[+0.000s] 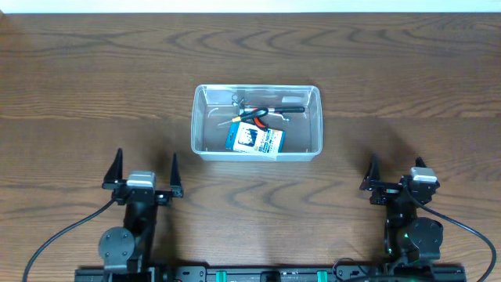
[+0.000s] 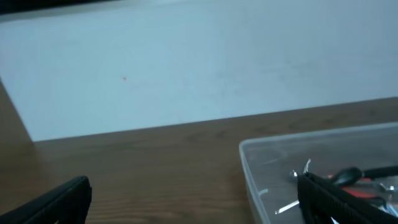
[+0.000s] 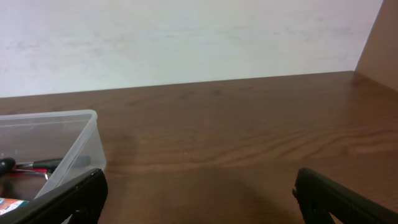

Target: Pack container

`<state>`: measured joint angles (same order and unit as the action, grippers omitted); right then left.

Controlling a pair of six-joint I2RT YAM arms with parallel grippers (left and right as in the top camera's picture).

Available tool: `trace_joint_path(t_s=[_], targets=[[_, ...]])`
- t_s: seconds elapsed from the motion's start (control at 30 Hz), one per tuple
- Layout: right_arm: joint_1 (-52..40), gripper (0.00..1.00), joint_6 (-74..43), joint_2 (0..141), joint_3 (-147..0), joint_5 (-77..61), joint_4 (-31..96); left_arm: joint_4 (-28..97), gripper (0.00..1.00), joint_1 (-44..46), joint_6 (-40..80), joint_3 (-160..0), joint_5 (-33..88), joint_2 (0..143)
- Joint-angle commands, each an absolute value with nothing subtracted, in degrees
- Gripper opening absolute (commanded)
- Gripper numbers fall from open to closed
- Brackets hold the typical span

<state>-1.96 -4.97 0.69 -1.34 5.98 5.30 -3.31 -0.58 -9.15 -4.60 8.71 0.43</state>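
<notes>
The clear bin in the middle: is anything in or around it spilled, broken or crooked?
Nothing stands out. The container sits upright and square on the table, with the blue-and-white box and small tools lying loose inside it.

box (image 1: 255, 139) and tools (image 1: 262, 112) in the container (image 1: 202, 149), left gripper (image 1: 145, 160) and right gripper (image 1: 397, 167) nearer, either side

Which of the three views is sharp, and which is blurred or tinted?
Overhead: sharp, with the table evenly lit. Left wrist: soft, with a bluish cast; the container looks hazy. Right wrist: clearer and warmer, but its own fingers are blurred.
</notes>
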Motion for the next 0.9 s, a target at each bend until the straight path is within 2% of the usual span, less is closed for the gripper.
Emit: trace_joint_path(t_s=[0.0,0.23,0.87], targets=[[-2.1,0.99,-4.2,0.3,-1.1,5.6,5.4,-4.6,0.98,-0.6,-8.4,-1.6,10.9,0.1],[-2.1,0.99,-4.2,0.3,-1.1,5.6,5.4,3.1,0.98,-0.5,-7.8,-0.2,14.0,0.1],[-2.1,0.99,-4.2,0.3,-1.1,5.6,5.4,2.8,0.98,-0.6,-5.7,-0.2,14.0,2.3]])
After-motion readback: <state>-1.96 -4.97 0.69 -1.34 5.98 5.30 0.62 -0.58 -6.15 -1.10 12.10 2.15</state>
